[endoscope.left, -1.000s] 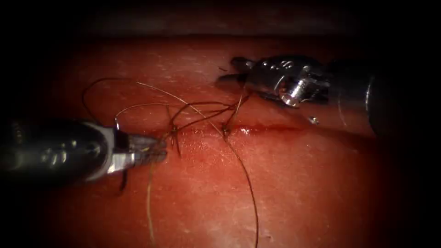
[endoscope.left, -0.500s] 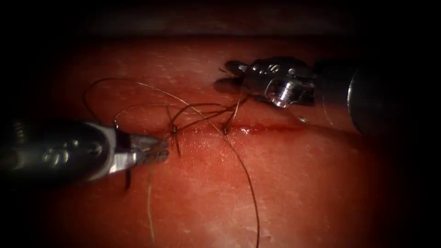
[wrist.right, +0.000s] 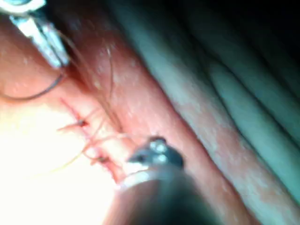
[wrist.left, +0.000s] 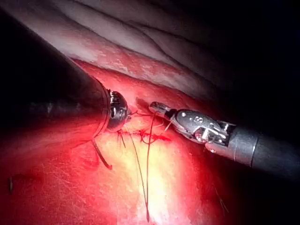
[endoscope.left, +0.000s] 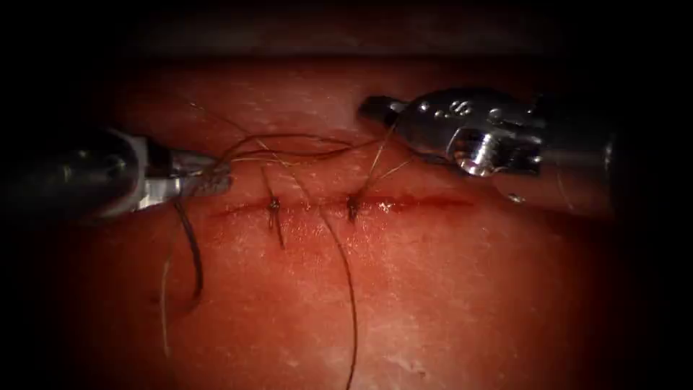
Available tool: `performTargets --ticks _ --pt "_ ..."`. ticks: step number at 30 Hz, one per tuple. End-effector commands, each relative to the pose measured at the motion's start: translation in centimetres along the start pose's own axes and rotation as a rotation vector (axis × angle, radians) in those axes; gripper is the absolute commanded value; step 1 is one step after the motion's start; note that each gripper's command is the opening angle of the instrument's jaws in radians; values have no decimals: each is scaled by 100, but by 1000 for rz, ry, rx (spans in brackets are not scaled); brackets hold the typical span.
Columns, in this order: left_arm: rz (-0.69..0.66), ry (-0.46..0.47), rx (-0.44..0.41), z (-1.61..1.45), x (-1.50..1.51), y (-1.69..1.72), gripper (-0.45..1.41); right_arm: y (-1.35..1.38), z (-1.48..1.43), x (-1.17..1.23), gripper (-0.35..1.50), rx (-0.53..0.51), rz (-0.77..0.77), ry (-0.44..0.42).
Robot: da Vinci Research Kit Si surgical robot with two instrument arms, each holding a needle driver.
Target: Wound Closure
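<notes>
Since the left tool (endoscope.left: 220, 177) has swung up and left, the thread (endoscope.left: 303, 141) loops have drawn tighter over the cut (endoscope.left: 426, 203). Its fingers pinch the needle (endoscope.left: 189, 245) near one end, and the needle hangs clear of the tissue (endoscope.left: 469, 303) at the cut's left. The right tool (endoscope.left: 374, 110) has its fingers clamped on thread. Looks like tightening to me, so the next move calls for steady, even tension.

Your left tool (endoscope.left: 209, 177) now sits higher in the endoscope frame, above the cut line at left rather than below it, and the needle (endoscope.left: 189, 249) hangs beneath its jaws. Your right tool (endoscope.left: 379, 110) ends slightly right of where it was half a second ago. The thread (endoscope.left: 303, 148) between them runs flatter, its earlier loops at upper left drawn in.
</notes>
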Motion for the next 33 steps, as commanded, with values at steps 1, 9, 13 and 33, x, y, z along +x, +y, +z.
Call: performTargets --ticks 1,9,13,33 --pt "-9 1 3 7 -1 -10 -35 -4 -6 2 -35 0 6 19" --pt "-34 -36 21 18 -9 -81 -35 -26 -44 3 -35 3 14 86" --pt "-58 -66 36 46 6 -131 -35 -34 -48 1 -35 17 12 113" --pt "22 -125 84 162 86 -259 -35 -90 -63 -15 -35 83 -48 155"
